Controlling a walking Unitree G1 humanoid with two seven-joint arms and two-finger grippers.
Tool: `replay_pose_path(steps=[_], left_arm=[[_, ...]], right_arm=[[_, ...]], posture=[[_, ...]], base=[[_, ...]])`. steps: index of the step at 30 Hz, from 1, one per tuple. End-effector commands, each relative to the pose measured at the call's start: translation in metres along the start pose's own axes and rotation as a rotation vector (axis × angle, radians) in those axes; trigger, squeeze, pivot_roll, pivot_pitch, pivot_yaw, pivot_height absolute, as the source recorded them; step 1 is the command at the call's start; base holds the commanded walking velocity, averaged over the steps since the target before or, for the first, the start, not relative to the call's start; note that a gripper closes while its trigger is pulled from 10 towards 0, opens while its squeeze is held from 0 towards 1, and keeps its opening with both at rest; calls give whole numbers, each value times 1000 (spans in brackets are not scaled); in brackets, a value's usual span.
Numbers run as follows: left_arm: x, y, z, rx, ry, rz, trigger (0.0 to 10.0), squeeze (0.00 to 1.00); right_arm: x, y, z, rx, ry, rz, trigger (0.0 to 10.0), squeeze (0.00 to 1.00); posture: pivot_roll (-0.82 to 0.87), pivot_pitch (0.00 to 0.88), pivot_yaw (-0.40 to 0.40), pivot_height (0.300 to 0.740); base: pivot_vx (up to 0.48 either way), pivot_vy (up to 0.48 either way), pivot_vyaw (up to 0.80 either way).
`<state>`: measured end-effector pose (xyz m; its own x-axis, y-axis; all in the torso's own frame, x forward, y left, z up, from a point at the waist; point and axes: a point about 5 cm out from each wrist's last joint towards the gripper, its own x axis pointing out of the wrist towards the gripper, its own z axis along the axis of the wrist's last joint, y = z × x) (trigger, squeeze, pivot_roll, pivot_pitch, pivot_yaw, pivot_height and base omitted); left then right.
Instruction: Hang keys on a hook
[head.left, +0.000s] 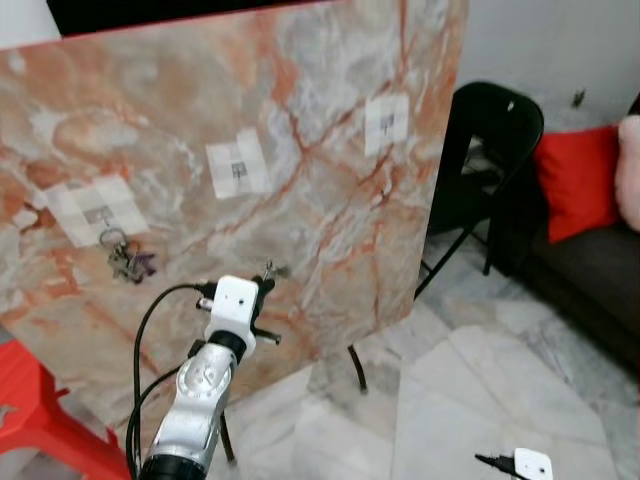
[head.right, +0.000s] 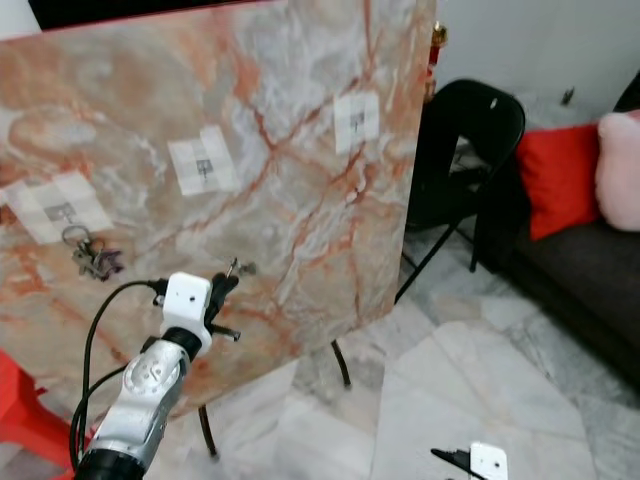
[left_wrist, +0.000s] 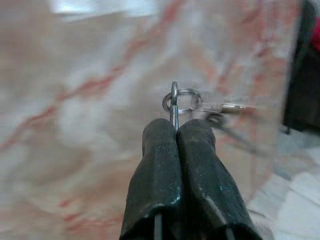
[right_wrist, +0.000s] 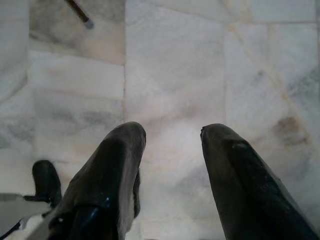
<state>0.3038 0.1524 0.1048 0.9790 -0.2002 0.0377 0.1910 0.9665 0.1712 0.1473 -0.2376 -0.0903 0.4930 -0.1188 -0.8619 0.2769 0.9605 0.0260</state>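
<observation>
Pinched hard between the two black fingers (left_wrist: 197, 165) of the left gripper (left_wrist: 174, 131) is the thin wire ring of a set of keys (left_wrist: 200, 104), the ring standing edge-on above the fingertips with a second loop and a key trailing off to one side; holding it by the ring alone leaves the loop free to be slipped over a hook, which I judge to be the reason for so fine a grip. From the head cameras the same gripper (head.left: 262, 285) is raised in front of the tilted marble-patterned board (head.left: 330, 120), low and roughly mid-way between its left and right edges, the keys (head.left: 272, 268) just off its surface. Three pale square mounts sit across the board, each carrying a small hook: the left hook (head.left: 97, 213) near the left edge already bears another bunch of keys (head.left: 128, 260) hanging below it, while the middle hook (head.left: 238, 168) and the right hook (head.left: 386, 124) toward the upper right corner look free (the middle one is the nearer, above the gripper). The left arm (head.left: 195, 400) reaches up and forward from the bottom of the view, forearm nearly upright, wrist bent toward the board, black cable looping beside it. The right gripper (right_wrist: 170, 145) hangs idle over the pale marble floor (right_wrist: 175, 65), fingers spread apart with nothing between them.
</observation>
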Motion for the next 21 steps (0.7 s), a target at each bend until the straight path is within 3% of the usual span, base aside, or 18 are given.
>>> replay_pose_path(steps=[1,10,18,21], left_arm=[[1,6,5,-10,-11,15,10000,0],[3,2,13,-22,-50,-10,10000,0],[4,-1,28,-27,-117,-42,10000,0],[4,1,43,-29,-173,-44,10000,0]], right_arm=[[1,1,3,0,-7,2,10000,0],[0,1,3,5,-9,2,10000,0],[1,1,3,3,-10,2,10000,0],[0,1,2,2,-9,2,10000,0]], posture=[[35,0,-10,740],[35,0,-8,740],[39,0,-5,740],[43,0,-3,740]], base=[[307,0,0],[288,0,0],[0,0,0],[0,0,0]])
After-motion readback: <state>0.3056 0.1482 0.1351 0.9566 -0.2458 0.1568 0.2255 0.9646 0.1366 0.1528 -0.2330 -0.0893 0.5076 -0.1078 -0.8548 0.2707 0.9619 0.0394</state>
